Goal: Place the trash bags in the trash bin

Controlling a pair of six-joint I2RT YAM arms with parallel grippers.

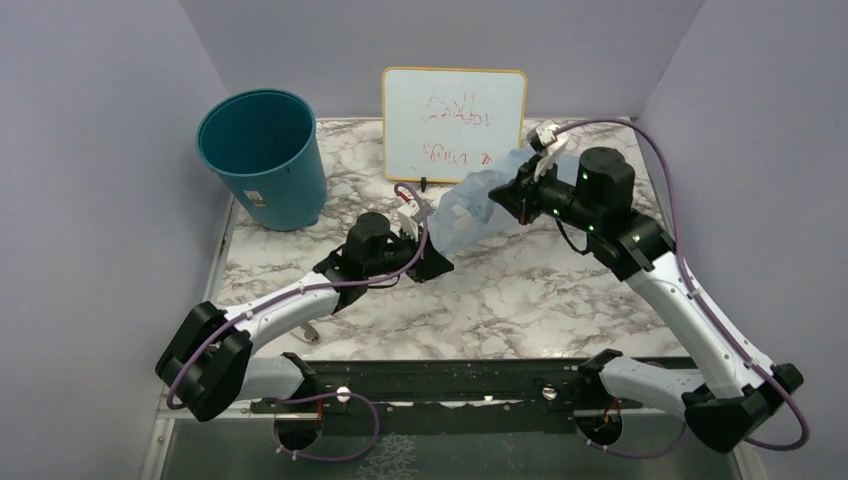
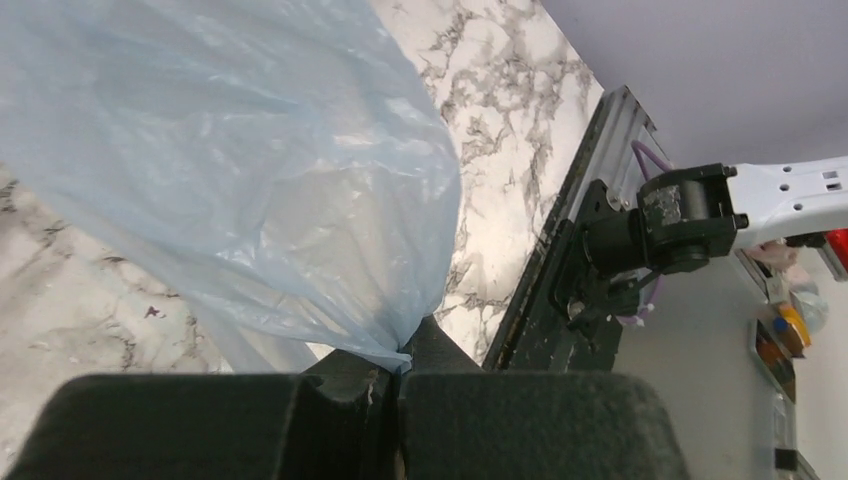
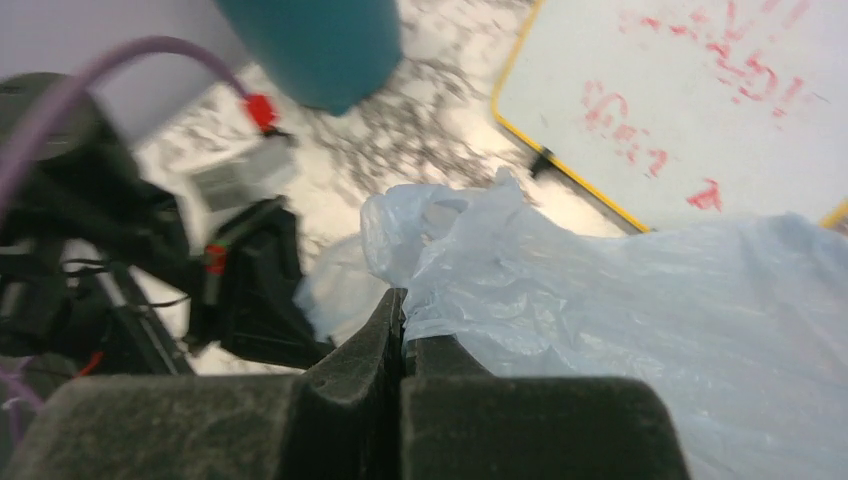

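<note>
The thin, crinkly, translucent light-blue trash bag [image 1: 478,212] is being held stretched between both grippers above the middle of the marble-patterned table [image 1: 520,300]. One gathered corner is being pinched by the left gripper [image 2: 400,372], its black jaws pressed together on the film. The opposite edge is being clamped by the right gripper [image 3: 403,335], jaws likewise squeezed on a fold of plastic. The round teal trash bin [image 1: 265,160], smooth plastic with tapered sides and a small white label near its base, is being left standing upright at the far left corner, well apart from the bag. A yellow-framed whiteboard [image 1: 455,125] with red scribbles is being propped at the far wall.
</note>
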